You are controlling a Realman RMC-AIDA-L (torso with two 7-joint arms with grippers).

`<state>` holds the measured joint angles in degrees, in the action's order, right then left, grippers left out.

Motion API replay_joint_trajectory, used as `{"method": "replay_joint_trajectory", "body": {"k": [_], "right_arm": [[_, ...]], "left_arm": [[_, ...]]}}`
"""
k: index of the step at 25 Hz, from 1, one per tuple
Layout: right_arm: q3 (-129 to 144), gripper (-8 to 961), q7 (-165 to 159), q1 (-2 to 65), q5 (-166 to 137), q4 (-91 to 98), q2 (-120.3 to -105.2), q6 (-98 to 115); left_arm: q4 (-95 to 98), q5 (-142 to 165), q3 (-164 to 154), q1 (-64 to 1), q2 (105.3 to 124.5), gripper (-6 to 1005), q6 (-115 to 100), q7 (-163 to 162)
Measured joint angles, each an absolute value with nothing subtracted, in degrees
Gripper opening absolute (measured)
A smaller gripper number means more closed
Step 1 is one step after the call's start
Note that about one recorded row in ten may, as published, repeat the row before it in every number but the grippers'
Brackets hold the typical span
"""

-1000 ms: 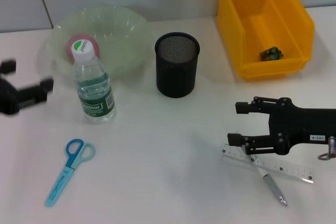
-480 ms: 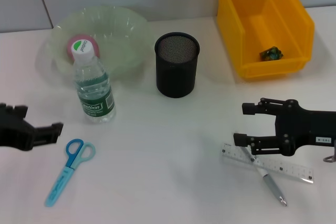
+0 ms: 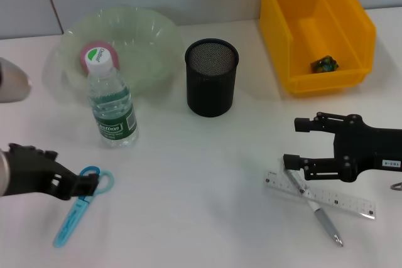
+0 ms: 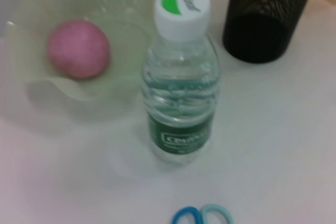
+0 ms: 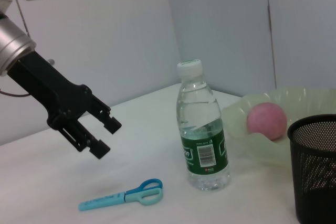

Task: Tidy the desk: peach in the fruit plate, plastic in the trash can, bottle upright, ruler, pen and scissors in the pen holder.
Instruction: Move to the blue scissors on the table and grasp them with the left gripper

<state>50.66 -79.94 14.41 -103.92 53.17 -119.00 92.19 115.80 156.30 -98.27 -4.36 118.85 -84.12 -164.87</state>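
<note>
The left gripper (image 3: 88,183) hangs open over the scissors (image 3: 81,205), and the right gripper (image 3: 295,144) hangs open over the ruler (image 3: 326,196).

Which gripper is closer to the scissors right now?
Left. The left gripper hangs open right over the handle rings of the scissors, without gripping them. The right gripper, also open, is across the table above the ruler and pen.

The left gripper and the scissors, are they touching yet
Apart. In the right wrist view the left gripper hangs open in the air, with bare table between its fingertips and the scissors lying flat below.
</note>
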Motion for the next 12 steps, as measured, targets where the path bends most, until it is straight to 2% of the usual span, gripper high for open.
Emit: {"method": "replay_joint_trajectory", "body": {"k": [12], "right_arm": [[50.36, 833, -79.67, 14.41, -103.98, 53.26, -119.0, 92.29]], "left_arm": [[108.61, 156.23, -99.99, -7.74, 119.1, 778, -84.39, -165.02]]}}
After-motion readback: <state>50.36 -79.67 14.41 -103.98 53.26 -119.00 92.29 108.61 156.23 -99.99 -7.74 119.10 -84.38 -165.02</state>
